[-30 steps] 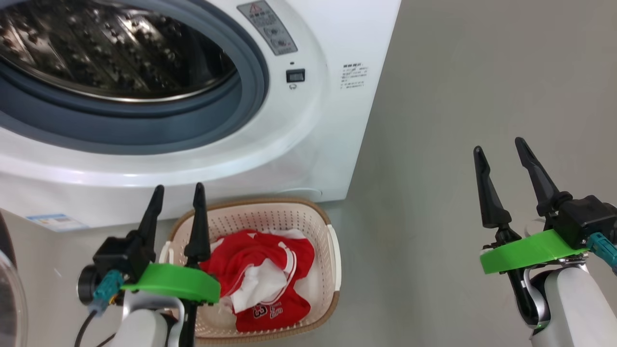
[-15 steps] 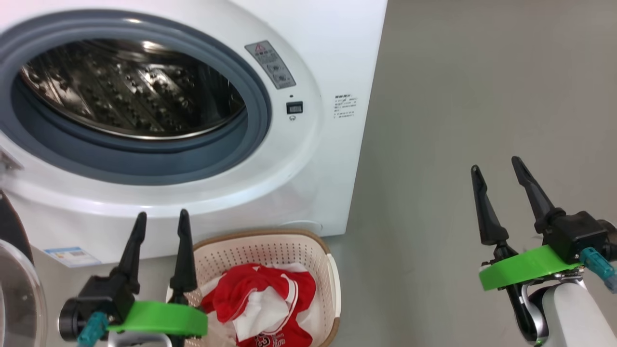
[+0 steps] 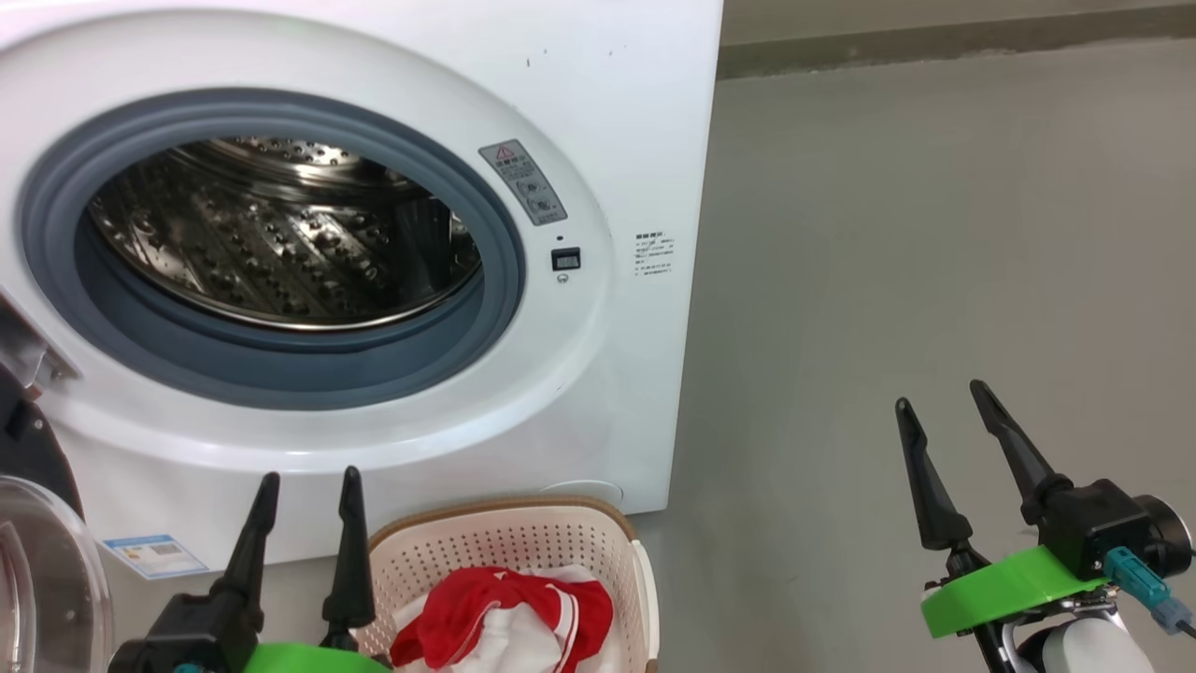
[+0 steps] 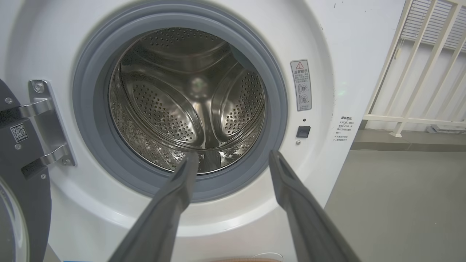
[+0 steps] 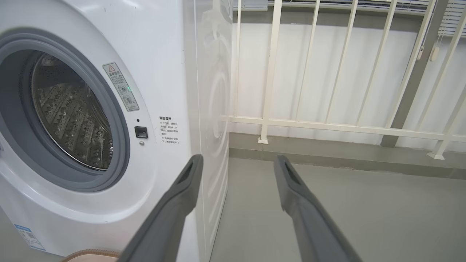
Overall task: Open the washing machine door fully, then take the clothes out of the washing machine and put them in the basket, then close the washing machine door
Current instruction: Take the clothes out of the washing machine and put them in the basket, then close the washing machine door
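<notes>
- Grey smooth floor (image 3: pixel 888 234) is spreading under everything, w/ a white barred railing (image 5: pixel 327 125) standing behind & right of the big white front-loading washing machine (image 3: pixel 617 112).
- Its perforated steel drum (image 3: pixel 280 243) is showing through the open mouth, ringed by a grey rubber gasket (image 3: pixel 280 379).
- At the machine's left side, the round black-rimmed door w/ bulging clear glass (image 3: pixel 42 579) is hanging swung open on a metal hinge (image 4: pixel 47 123).
- Just in front of the machine, below the mouth, the small cream perforated plastic basket w/ brown rim (image 3: pixel 523 547) is sitting on the floor.
- Inside it, the bright red & white jersey-like clothes (image 3: pixel 495 608) are lying bunched.
- In front of the machine, just left of the basket, the left gripper (image 3: pixel 309 479) is hovering, fingers spread apart, gripping nothing.
- Well right of the machine, the right gripper (image 3: pixel 940 397) is hovering over the floor, fingers likewise spread, gripping nothing.
</notes>
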